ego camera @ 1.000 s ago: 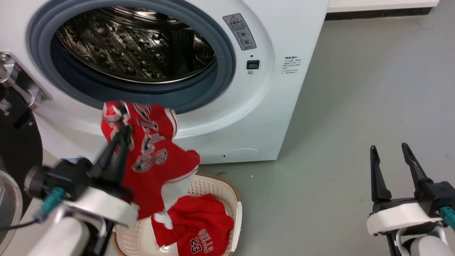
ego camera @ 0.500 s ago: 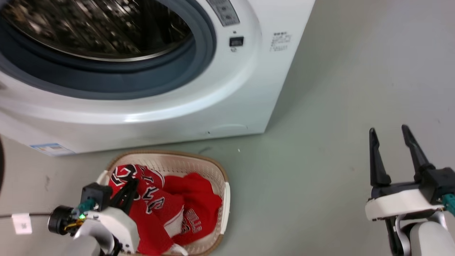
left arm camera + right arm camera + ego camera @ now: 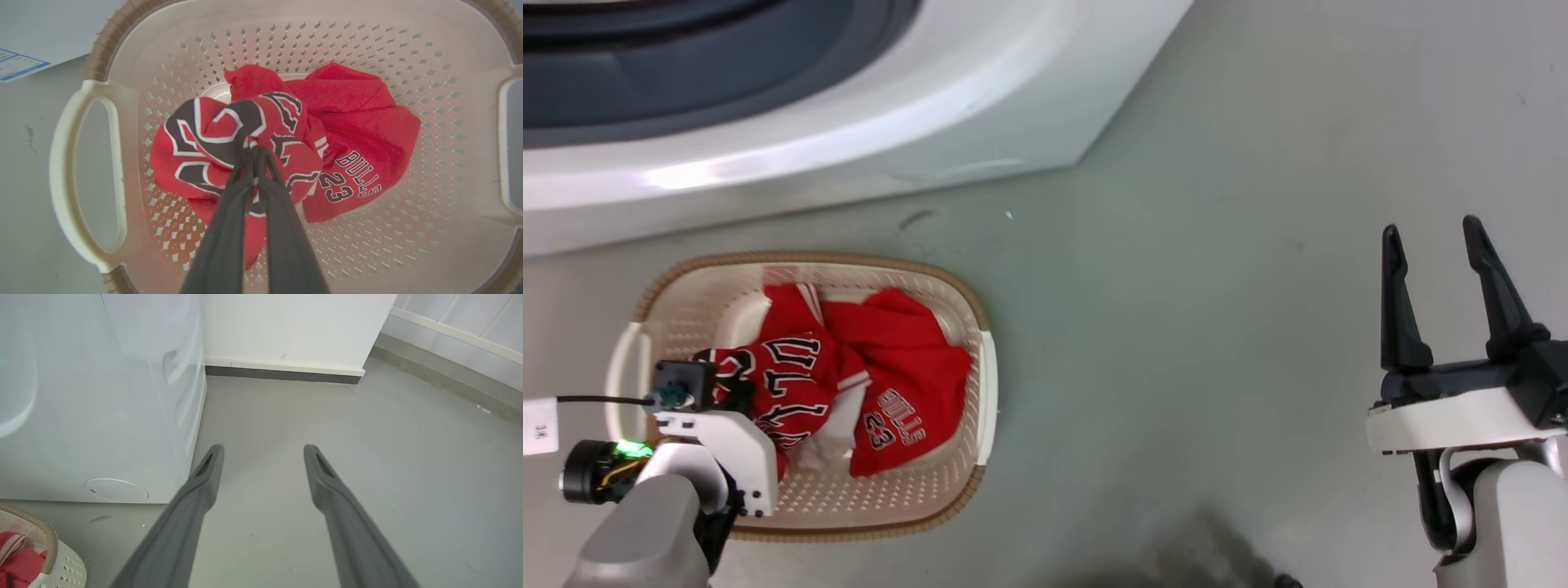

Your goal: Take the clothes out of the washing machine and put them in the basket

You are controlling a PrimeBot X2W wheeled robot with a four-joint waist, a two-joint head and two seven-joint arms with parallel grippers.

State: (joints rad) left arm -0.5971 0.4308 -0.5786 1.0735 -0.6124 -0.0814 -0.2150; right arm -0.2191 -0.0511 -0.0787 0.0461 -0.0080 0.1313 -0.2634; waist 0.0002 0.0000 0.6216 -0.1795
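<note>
Down from the porthole came the left gripper, and the head had tipped down after it, leaving the washing machine as a white band at 12 o'clock. Its jaws were pinched nearly together on a bunched fold of the carried jersey, which now sat inside the basket at 8 o'clock of the head view, no longer hanging above it. By my reading both clothes were out of the drum and only the release remained. The carried jersey was crumpled, its black-and-white lettering twisted out of reading. It lay at 9 o'clock of the other jersey, touching it, whose "BULLS 23" print faced up. The right gripper stood at 4 o'clock over the floor, jaws wide apart and empty, well apart from the basket.
</note>
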